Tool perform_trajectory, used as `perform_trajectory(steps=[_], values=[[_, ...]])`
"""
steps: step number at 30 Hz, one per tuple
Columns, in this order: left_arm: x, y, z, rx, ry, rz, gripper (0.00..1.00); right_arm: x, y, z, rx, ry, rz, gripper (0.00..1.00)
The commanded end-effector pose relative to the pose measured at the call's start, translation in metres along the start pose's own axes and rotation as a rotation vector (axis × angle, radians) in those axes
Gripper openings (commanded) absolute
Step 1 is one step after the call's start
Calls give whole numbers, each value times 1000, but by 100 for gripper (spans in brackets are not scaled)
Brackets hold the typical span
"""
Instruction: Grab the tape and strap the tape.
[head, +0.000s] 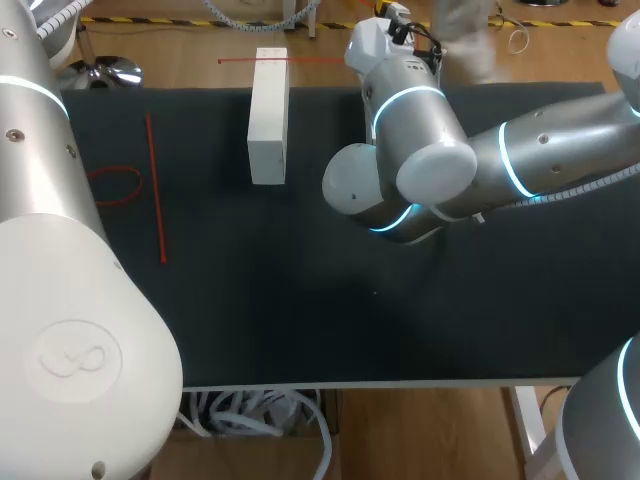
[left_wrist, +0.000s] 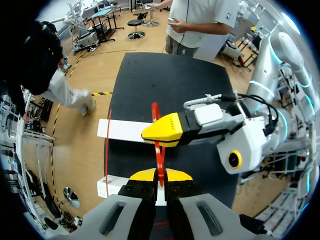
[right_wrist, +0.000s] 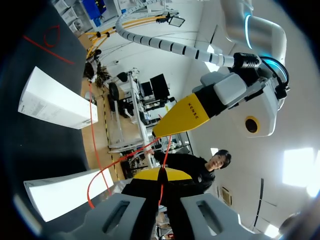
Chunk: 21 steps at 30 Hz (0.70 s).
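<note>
The tape is a thin red strap. In the left wrist view its loop rises from between the yellow tips of my left gripper, which is shut on it. My right gripper is clamped on the same loop just ahead. In the right wrist view my right gripper is shut on the red strap, with my left gripper close ahead. More red strap lies on the black table, with a small loop beside it. Both grippers are hidden in the head view.
A long white box lies across the table's far edge, also seen as the white box nearer my left gripper. A second white block lies nearer my right gripper. My right arm crosses the table's far right.
</note>
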<state>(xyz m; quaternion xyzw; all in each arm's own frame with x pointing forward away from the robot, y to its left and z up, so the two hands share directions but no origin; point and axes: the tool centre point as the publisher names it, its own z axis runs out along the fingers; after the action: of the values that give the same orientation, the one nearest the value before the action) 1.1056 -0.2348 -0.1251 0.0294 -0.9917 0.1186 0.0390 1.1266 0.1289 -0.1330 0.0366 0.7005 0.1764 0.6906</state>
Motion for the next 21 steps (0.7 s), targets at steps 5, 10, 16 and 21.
perform_trajectory(steps=[5, 10, 16, 21], values=[[-1, -2, -1, -5, 3, -1, 0, -4, 6, 1, -19, 11, 8, 0], [-1, -2, -1, -5, 3, -1, 0, -4, 6, 1, -22, 11, 12, 0], [-1, -2, -1, -5, 3, -1, 0, -5, 5, -3, -15, 9, 21, 0], [-1, -2, -1, -5, 3, -1, 0, -8, 5, -5, -23, 8, 25, 0]])
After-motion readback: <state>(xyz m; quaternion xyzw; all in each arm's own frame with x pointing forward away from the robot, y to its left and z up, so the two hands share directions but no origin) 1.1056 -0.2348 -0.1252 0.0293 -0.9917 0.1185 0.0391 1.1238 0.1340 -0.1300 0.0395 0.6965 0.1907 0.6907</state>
